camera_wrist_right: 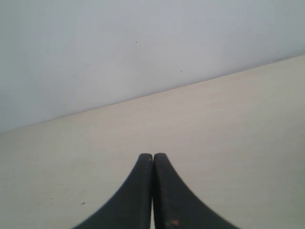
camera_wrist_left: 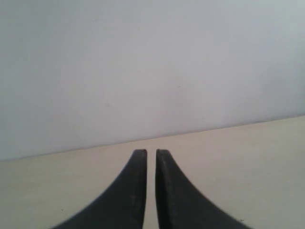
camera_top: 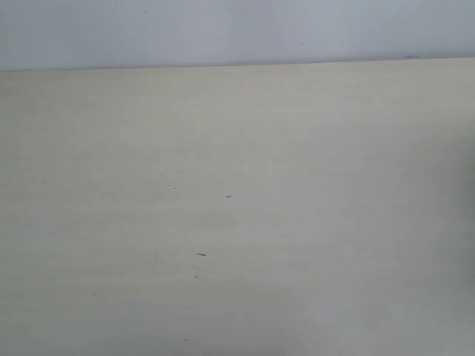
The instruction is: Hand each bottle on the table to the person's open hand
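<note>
The pale beige table (camera_top: 297, 148) fills the exterior view, bare except for tiny dark specks. No bottle and no person's hand shows in any view. Neither arm appears in the exterior view. In the left wrist view my left gripper (camera_wrist_left: 151, 152) hovers over the table (camera_wrist_left: 248, 162), its black fingers (camera_wrist_left: 133, 191) nearly together with a thin slit between them and nothing held. In the right wrist view my right gripper (camera_wrist_right: 152, 155) is shut, fingertips touching, empty, above the table (camera_wrist_right: 228, 133).
A plain grey-white wall (camera_top: 237, 30) rises behind the table's far edge (camera_top: 237, 65). The same wall (camera_wrist_left: 143, 67) fills the upper part of both wrist views. A few small dark specks (camera_top: 200, 254) dot the tabletop.
</note>
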